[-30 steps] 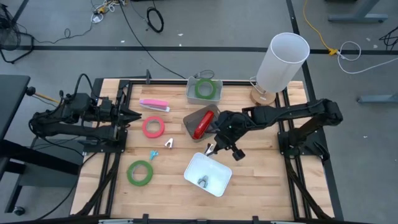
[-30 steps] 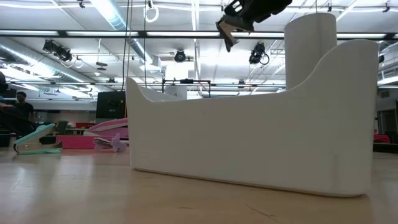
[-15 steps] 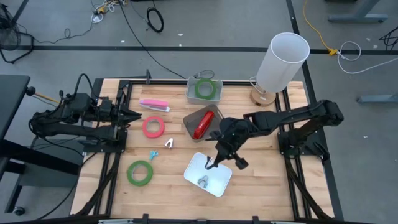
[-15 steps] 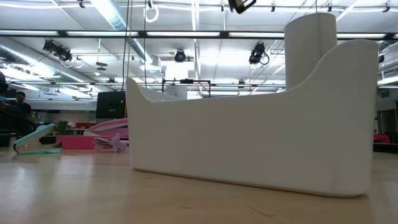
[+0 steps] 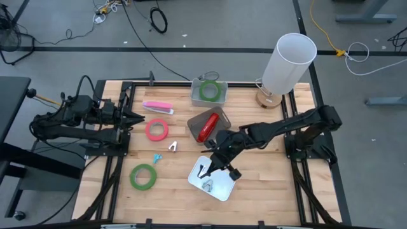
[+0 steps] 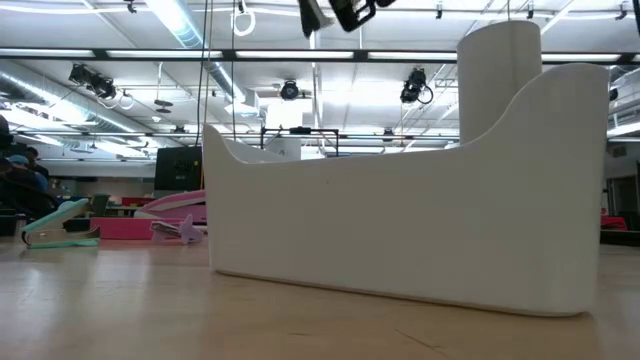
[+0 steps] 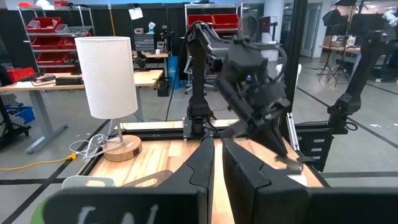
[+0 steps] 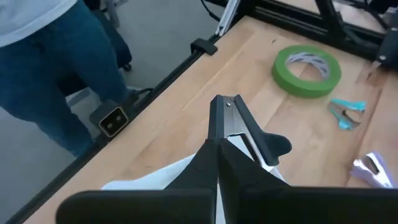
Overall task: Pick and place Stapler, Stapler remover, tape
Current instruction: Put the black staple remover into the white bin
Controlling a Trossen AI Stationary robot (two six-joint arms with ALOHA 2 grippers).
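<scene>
My right gripper (image 5: 205, 170) hangs over the white tray (image 5: 222, 189), shut on a black-and-silver staple remover (image 8: 236, 121). It also shows at the top of the low view (image 6: 333, 12). Another staple remover (image 5: 208, 185) lies in the tray. On the table lie a red-pink tape roll (image 5: 156, 130), a green tape roll (image 5: 143, 176), a teal staple remover (image 5: 156, 158), a pale staple remover (image 5: 173, 146) and a pink stapler (image 5: 157, 107). A second green roll (image 5: 208, 91) lies in a clear box. A red stapler (image 5: 206, 126) lies in a grey tray. My left gripper (image 5: 137, 116) waits shut at the table's left edge. My right gripper pinches the staple remover between its two fingers by one arm near the jaws. The remover's hinged rear end sticks out past the fingertips. The fingers slant down from the table's right side. The remover is lifted clear, above the white tray.
A white lamp (image 5: 287, 62) stands at the far right corner. The white tray's tall wall (image 6: 420, 230) fills the low view. A person in blue trousers (image 8: 56, 68) stands beyond the table's near left edge. Bare wood lies right of the white tray.
My right gripper, still shut on the staple remover, has gone from beside the grey tray toward the table's near edge and a little to the left. It now hangs over the white tray.
</scene>
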